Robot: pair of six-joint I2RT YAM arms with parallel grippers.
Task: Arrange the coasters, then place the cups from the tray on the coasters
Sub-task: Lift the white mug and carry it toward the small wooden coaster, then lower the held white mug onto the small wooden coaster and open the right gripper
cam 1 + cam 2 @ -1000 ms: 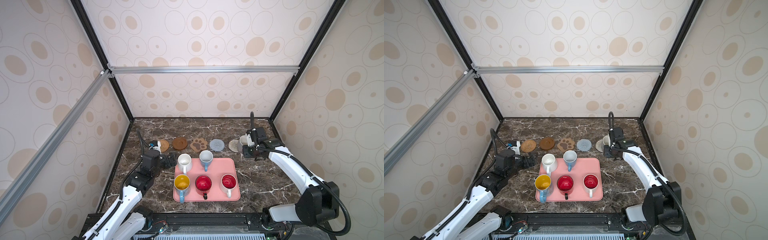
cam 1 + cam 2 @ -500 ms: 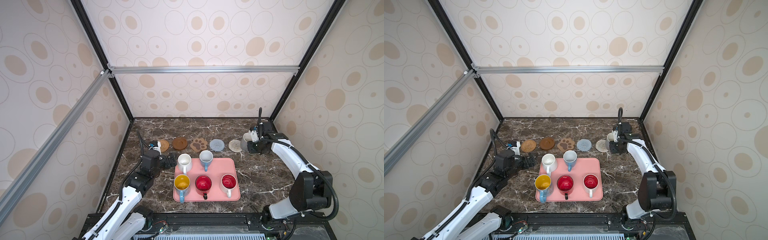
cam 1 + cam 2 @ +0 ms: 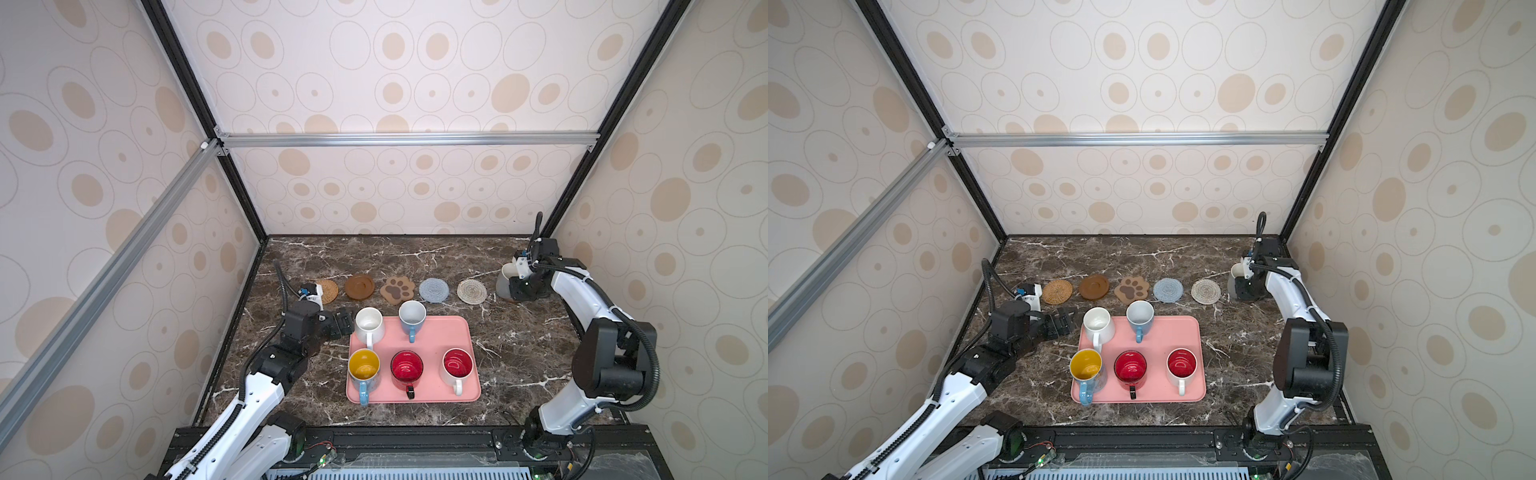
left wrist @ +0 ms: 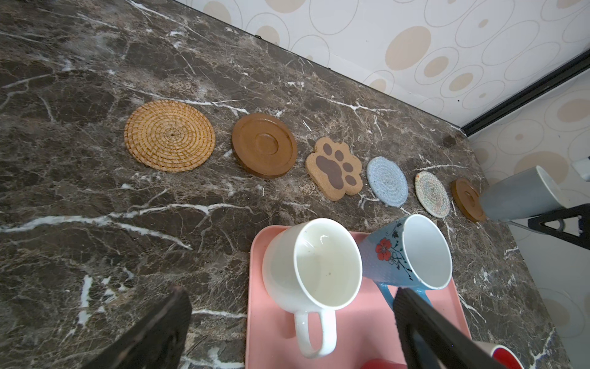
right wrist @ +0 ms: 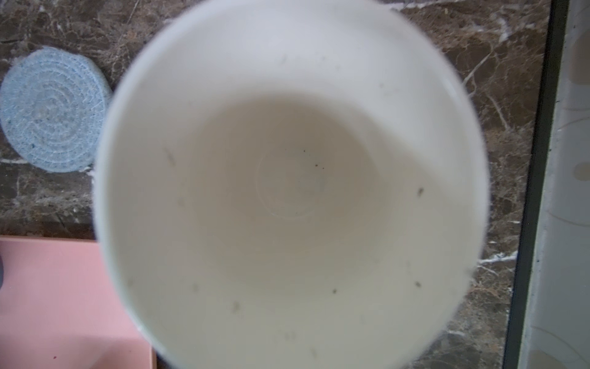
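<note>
so in the last second the right arm swung its wrist round toward the back-right corner and took the grey-white cup [image 3: 506, 280] along, away from right by the cream coaster [image 3: 471, 291] and out to the end of the row where the second brown disc [image 4: 467, 199] sits. The right gripper [image 3: 524, 287] is pinched tight on that cup, and its own camera sees mostly the inside of the mug. In the left wrist view the cup looks tipped and hangs over the far edge of that disc, though I can't tell if the base is touching it yet. The left gripper [image 3: 344, 325] hasn't budged, its jaws spread wide just beside the white cup [image 3: 369, 324] at the back-left corner of the tray [image 3: 440, 332]. The rattan coaster [image 3: 326, 291], first brown disc [image 3: 359, 286], paw coaster [image 3: 397, 289] and blue-grey coaster [image 3: 434, 289] are lined up and bare, so to me the arranging part looks done and this is cup one about to land. That leaves five on the tray, and I'd guess the white one goes next
</note>
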